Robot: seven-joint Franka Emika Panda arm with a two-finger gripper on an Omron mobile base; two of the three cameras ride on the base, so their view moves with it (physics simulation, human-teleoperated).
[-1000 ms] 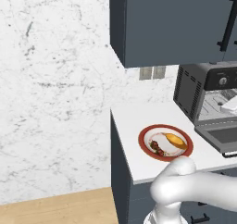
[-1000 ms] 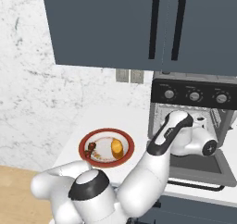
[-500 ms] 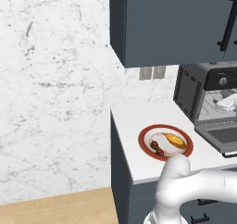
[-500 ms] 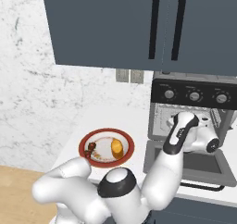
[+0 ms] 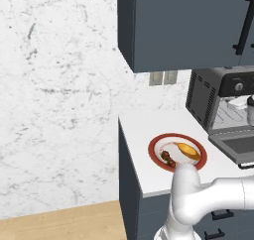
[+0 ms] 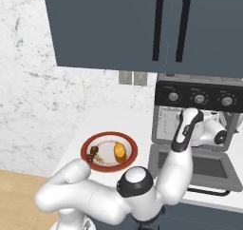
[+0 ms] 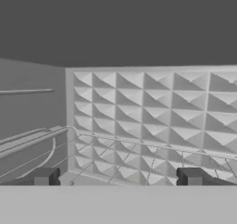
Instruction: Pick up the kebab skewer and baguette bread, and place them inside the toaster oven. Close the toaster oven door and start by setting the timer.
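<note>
Red-rimmed plate (image 5: 158, 144) on the white counter (image 5: 144, 130), left base view: the baguette bread (image 5: 188, 150) lies on its right half and the kebab skewer (image 5: 167, 157) on its near left edge, both unlifted. The toaster oven (image 5: 201, 97) stands to the right with the toaster oven door (image 5: 238, 146) dropped flat. Compared with the frame half a second earlier, the white elbow has barely moved and still covers the plate's near rim.

Right base view: the skewer (image 6: 93, 152) and loaf (image 6: 120, 150) sit side by side on the plate (image 6: 133, 150), well apart from the oven (image 6: 166, 124). The forearm rises over the lowered door (image 6: 228, 165), and the hand reaches into the open cavity; it stands higher and nearer the cavity than one second ago.

Hand view: the gripper (image 7: 118, 176) faces the studded rear wall, with the wire rack (image 7: 139, 146) just below; the jaws stand wide apart with nothing between them.

Likely hazard: with both foods on the plate, the empty hand is far from its first pick. A careless withdrawal could catch the rack or the door frame, and the elbow passing close to the plate could nudge it, shifting the skewer before any grasp.
</note>
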